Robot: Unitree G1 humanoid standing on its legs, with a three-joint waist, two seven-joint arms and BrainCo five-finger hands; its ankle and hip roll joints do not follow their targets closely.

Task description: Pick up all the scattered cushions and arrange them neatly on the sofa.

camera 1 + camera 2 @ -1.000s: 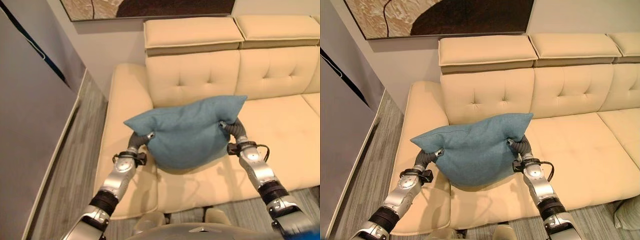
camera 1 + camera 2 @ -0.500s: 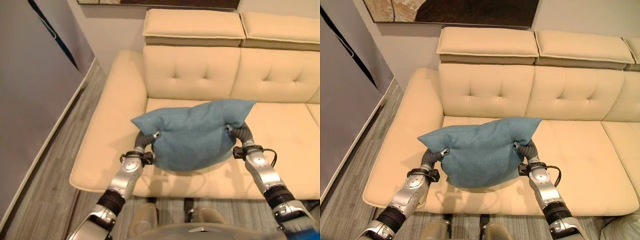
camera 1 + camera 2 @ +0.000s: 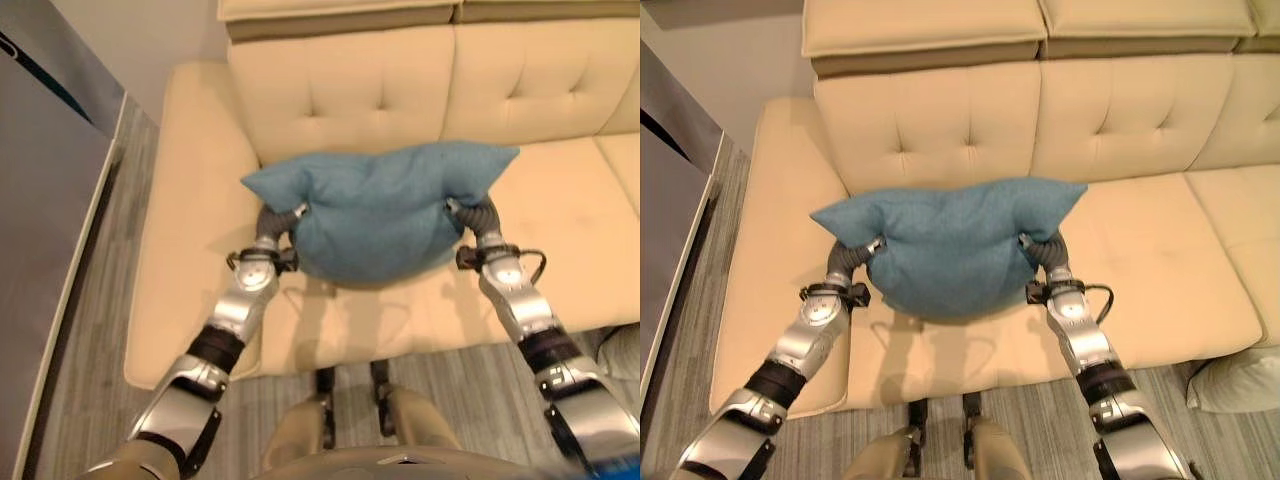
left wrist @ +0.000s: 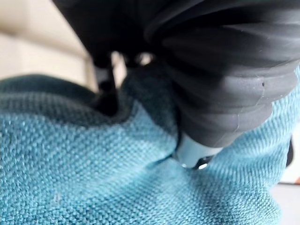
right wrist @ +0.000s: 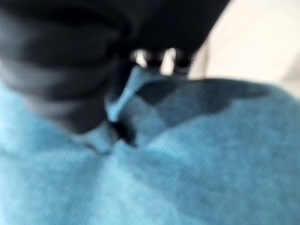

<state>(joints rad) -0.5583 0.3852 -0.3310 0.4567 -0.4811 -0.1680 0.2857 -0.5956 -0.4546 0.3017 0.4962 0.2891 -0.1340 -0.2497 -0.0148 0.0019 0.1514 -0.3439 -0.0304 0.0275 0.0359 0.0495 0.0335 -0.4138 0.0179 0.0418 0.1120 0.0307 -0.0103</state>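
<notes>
A blue cushion (image 3: pixel 375 215) hangs between my two hands over the left part of the cream sofa's seat (image 3: pixel 560 200), just in front of the tufted backrest (image 3: pixel 940 120). My left hand (image 3: pixel 278 222) grips its left side and my right hand (image 3: pixel 478 215) its right side, and the cushion's upper corners stick out above both. In the left wrist view a dark fingertip (image 4: pixel 105 91) and the thumb dig into the blue cloth (image 4: pixel 93 178). In the right wrist view a fold of the cloth (image 5: pixel 187 140) bunches up under the fingers.
A pale cushion (image 3: pixel 1235 380) lies on the grey wood floor by the sofa's front edge, at the lower right. A tall grey panel (image 3: pixel 40 200) stands to the left, past a strip of floor (image 3: pixel 90 330). The sofa's armrest (image 3: pixel 750 250) is below my left arm.
The camera has tilted down, so the wall picture has slid out of the top. Both hands hold the blue cushion as before, still over the seat.
</notes>
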